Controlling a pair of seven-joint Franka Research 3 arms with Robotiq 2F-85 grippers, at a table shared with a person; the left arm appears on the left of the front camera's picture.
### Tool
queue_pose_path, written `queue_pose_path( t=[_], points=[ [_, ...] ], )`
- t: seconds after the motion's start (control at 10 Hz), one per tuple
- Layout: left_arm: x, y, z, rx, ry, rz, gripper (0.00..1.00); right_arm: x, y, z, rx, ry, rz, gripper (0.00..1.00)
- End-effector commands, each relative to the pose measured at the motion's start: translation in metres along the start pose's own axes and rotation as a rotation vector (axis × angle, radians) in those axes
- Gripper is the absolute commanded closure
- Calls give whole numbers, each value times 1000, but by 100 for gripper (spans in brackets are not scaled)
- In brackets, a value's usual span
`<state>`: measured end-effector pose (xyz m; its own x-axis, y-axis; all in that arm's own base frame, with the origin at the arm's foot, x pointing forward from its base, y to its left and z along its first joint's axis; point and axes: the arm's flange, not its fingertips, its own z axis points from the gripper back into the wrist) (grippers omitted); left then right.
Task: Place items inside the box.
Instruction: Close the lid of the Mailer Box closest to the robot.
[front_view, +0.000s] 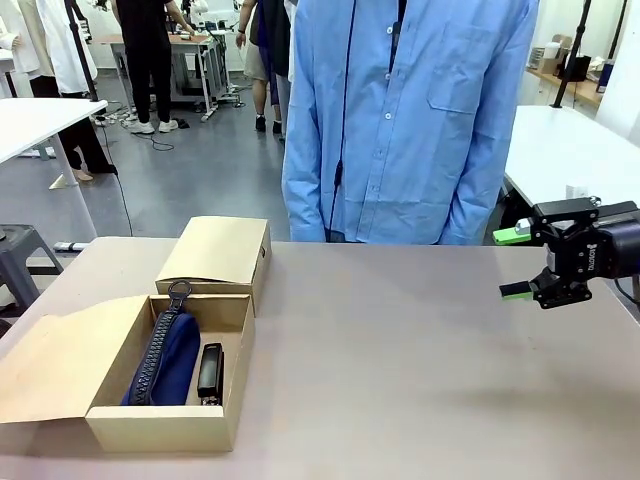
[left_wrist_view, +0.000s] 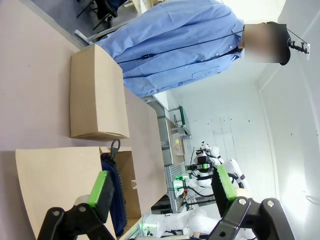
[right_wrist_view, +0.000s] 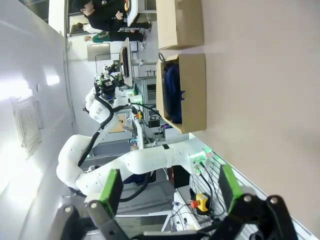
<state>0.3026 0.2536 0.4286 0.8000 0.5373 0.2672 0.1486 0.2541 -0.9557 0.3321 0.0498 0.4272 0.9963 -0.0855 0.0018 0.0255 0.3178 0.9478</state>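
Sitting in the open box (front_view: 225, 400) at the table's left are a navy pouch (front_view: 168, 358) and a black stapler (front_view: 211, 372) beside it, so part of the packing looks done. The right gripper (front_view: 515, 262) hovers at the right edge with jaws wide and empty. The left gripper (left_wrist_view: 162, 187) is likewise spread, holding nothing.

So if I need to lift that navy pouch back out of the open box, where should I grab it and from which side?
Come straight down from above onto the navy pouch at its middle, fingers across its narrow width. It lies lengthwise in the open box, zipper up, with a black stapler close beside it, so the box walls probably rule out a side approach. The ring pull at the far end looks too small.
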Motion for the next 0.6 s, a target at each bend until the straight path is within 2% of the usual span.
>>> queue_pose_path(
  t=[0.0, 0.5],
  points=[
    [-1, -2, -1, -16, -3, -18, 0, 0, 3, 0, 8, -2, -19, 0],
    [0, 0, 0, 0, 0, 0, 0, 0, 3, 0, 8, -2, -19, 0]
  ],
)
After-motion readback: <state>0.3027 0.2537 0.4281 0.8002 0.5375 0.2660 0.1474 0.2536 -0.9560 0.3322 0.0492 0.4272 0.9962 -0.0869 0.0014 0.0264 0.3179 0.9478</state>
